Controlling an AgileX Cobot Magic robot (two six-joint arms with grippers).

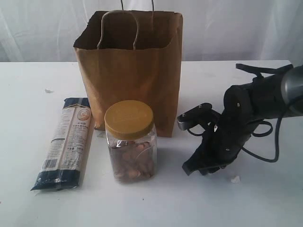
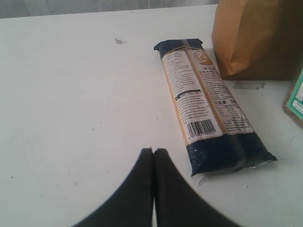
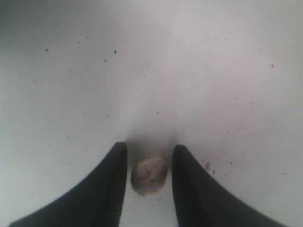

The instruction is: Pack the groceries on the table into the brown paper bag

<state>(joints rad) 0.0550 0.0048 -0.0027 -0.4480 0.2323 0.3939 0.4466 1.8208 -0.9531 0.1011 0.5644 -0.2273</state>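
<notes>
Flat pasta packet (image 1: 66,142) runs front-to-back beside bag (image 1: 137,80).

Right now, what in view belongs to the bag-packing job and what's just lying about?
Job:
brown paper bag
long navy-beige pasta packet
clear yellow-lidded jar

Lying about:
white crumb
small white scrap
pale lump inside the open right end effector

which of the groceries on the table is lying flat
The long navy-beige pasta packet lies flat; the yellow-lidded jar beside it stands upright.
</notes>
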